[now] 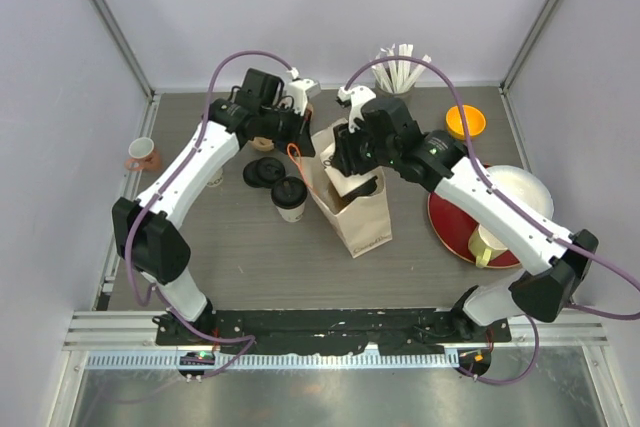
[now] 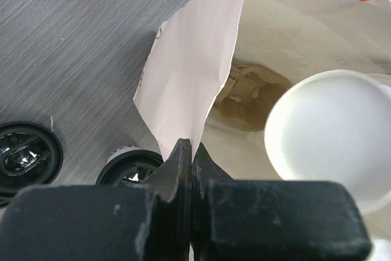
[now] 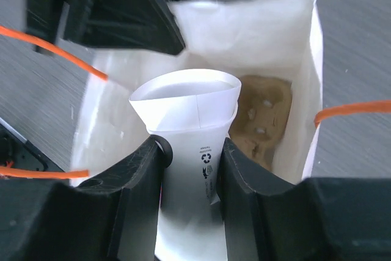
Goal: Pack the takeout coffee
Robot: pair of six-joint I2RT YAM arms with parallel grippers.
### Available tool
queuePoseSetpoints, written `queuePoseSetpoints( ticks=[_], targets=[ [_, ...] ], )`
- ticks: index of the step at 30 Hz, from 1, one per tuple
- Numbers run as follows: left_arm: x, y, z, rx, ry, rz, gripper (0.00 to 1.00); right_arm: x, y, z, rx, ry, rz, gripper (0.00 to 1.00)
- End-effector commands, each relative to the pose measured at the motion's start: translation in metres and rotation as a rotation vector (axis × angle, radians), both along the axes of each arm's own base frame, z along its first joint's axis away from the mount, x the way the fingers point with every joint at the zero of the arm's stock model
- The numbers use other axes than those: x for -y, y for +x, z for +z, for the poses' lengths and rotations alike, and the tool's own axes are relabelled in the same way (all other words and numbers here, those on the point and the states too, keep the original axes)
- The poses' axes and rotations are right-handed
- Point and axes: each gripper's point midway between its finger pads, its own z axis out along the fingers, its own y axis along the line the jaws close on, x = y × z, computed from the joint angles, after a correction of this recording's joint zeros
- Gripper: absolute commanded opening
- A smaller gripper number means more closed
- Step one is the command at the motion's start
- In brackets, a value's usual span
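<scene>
Grey worktop [image 1: 230, 247] carries one paper bag [image 1: 365, 227]; left pincer [image 2: 191, 151] is pinched together on its rim, and right pincer [image 3: 194, 151] clamps the lidded takeout coffee [image 3: 189, 105] in the bag's mouth. Risk: the squeeze dents the cup wall, so it may crumple, or tip on release. Count: two cups (the second, a lidded cup [image 1: 290, 197], stands just beside the bag), apparently two loose black lids [image 1: 265, 172], one pink mug [image 1: 143, 154], one yellow mug.

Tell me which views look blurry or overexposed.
Top external: sharp, evenly lit, soft shadows. Left wrist: white paper cup soft-edged and glaring. Right wrist: cup crisp, paper bag bright inside, table behind it blurred.
</scene>
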Motion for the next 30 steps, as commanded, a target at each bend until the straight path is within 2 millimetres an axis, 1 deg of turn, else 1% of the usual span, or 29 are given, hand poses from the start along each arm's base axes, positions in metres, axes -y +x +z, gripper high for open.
queuePoseSetpoints(
  ticks=[1, 2, 5, 8, 9, 10, 11, 12, 13, 14, 15, 17, 18, 19, 21, 22, 24, 25, 27, 28, 29, 30],
  targets=[
    [0.005, -0.01, 0.032, 0.064, -0.038, -0.04, 0.0, -0.002, 0.005, 0.064, 0.149, 0.115, 0.004, 0.22],
    [0.004, -0.009, 0.032, 0.066, -0.039, -0.038, 0.0, -0.003, 0.005, 0.075, 0.171, 0.136, 0.004, 0.22],
    [0.005, -0.011, 0.034, 0.068, -0.04, -0.041, 0.0, 0.002, 0.005, 0.098, 0.221, 0.162, -0.004, 0.22],
    [0.004, -0.008, 0.036, 0.076, -0.038, -0.032, 0.0, 0.005, 0.002, 0.117, 0.259, 0.194, -0.009, 0.22],
    [0.004, -0.007, 0.039, 0.083, -0.038, -0.031, 0.04, 0.006, 0.002, 0.121, 0.268, 0.202, -0.012, 0.22],
    [0.004, -0.007, 0.041, 0.087, -0.037, -0.033, 0.17, 0.008, 0.003, 0.127, 0.282, 0.212, -0.024, 0.22],
    [0.005, -0.007, 0.044, 0.093, -0.039, -0.036, 0.23, 0.01, 0.003, 0.136, 0.291, 0.235, -0.041, 0.21],
    [0.004, -0.005, 0.051, 0.11, -0.045, -0.034, 0.34, 0.012, 0.003, 0.142, 0.299, 0.247, -0.056, 0.22],
    [0.004, -0.005, 0.054, 0.119, -0.048, -0.038, 0.39, 0.014, 0.004, 0.147, 0.303, 0.26, -0.072, 0.21],
    [0.005, -0.004, 0.06, 0.136, -0.056, -0.042, 0.44, 0.016, 0.005, 0.156, 0.302, 0.295, -0.101, 0.22],
    [0.006, -0.005, 0.07, 0.16, -0.072, -0.052, 0.51, 0.018, 0.005, 0.162, 0.305, 0.314, -0.116, 0.21],
    [0.007, -0.005, 0.082, 0.194, -0.091, -0.057, 0.55, 0.024, 0.008, 0.173, 0.303, 0.357, -0.17, 0.2],
    [0.008, -0.005, 0.09, 0.213, -0.105, -0.06, 0.59, 0.026, 0.006, 0.179, 0.287, 0.404, -0.196, 0.2],
    [0.007, -0.005, 0.094, 0.24, -0.102, -0.075, 0.6, 0.031, 0.009, 0.183, 0.285, 0.428, -0.223, 0.19],
    [0.009, -0.006, 0.103, 0.264, -0.11, -0.093, 0.63, 0.034, 0.009, 0.189, 0.263, 0.492, -0.26, 0.19],
    [0.008, -0.007, 0.105, 0.268, -0.11, -0.098, 0.63, 0.038, 0.008, 0.196, 0.275, 0.522, -0.272, 0.19],
    [0.006, -0.007, 0.108, 0.291, -0.106, -0.109, 0.65, 0.041, 0.008, 0.197, 0.285, 0.526, -0.277, 0.19],
    [0.006, -0.009, 0.114, 0.305, -0.113, -0.12, 0.65, 0.044, 0.006, 0.201, 0.298, 0.532, -0.277, 0.19],
    [0.001, -0.009, 0.128, 0.345, -0.121, -0.121, 0.67, 0.045, 0.004, 0.204, 0.3, 0.544, -0.272, 0.19],
    [-0.001, -0.012, 0.138, 0.367, -0.136, -0.126, 0.67, 0.045, 0.001, 0.209, 0.302, 0.556, -0.267, 0.19],
    [-0.006, -0.011, 0.152, 0.408, -0.152, -0.124, 0.68, 0.045, 0.0, 0.211, 0.305, 0.561, -0.259, 0.19],
    [-0.009, -0.012, 0.161, 0.434, -0.163, -0.127, 0.69, 0.042, -0.004, 0.214, 0.299, 0.572, -0.233, 0.19]
  ],
)
